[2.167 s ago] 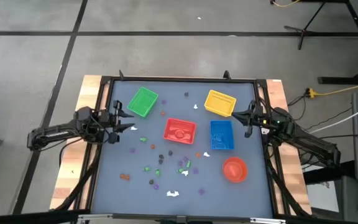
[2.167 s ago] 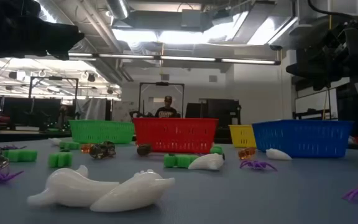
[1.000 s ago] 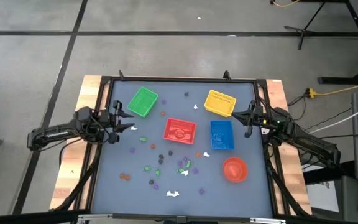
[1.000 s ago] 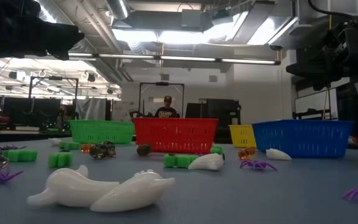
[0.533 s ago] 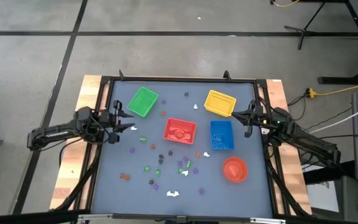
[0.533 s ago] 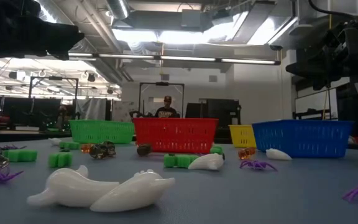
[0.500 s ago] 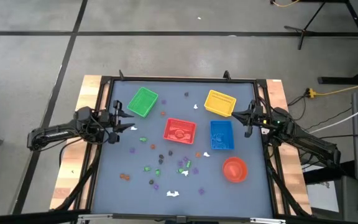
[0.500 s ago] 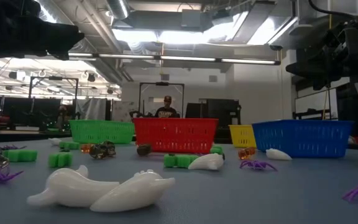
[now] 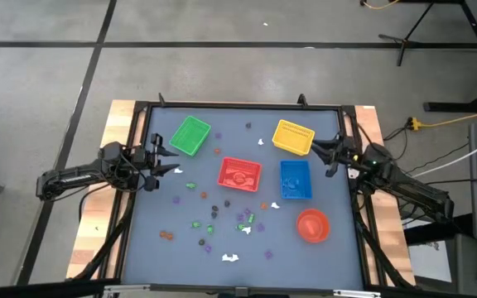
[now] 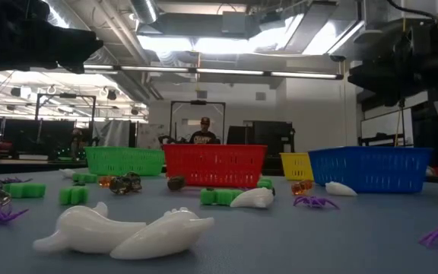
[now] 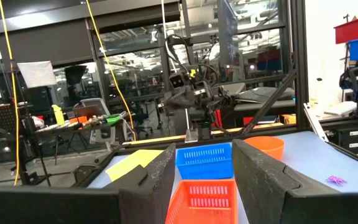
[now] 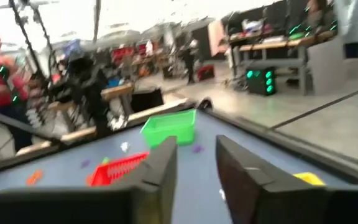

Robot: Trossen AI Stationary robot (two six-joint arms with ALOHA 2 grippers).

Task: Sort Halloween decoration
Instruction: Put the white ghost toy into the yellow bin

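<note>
The Halloween decoration is many tiny trinkets (image 9: 222, 219) in green, purple, orange, white and black, lying loose across the blue-grey table, most on its near half. The low view shows white pieces (image 10: 120, 232), green pieces (image 10: 219, 196) and a purple spider (image 10: 315, 202) resting on the tabletop. My left gripper (image 9: 175, 163) hovers open over the table's left edge, pointing right, with nothing between its fingers (image 11: 204, 180). My right gripper (image 9: 320, 150) hovers open over the right edge, pointing left, beside the yellow basket, also holding nothing (image 12: 194, 168).
A green basket (image 9: 190, 135) and a yellow basket (image 9: 293, 136) stand at the far side, a red basket (image 9: 239, 175) and a blue basket (image 9: 295, 180) mid-table, a round orange bowl (image 9: 311, 225) near right. A person (image 10: 204, 131) stands beyond the far edge.
My right gripper has opened from shut and its wrist has turned a little, staying in its place over the table's right edge. The trinkets and baskets lie as before.
</note>
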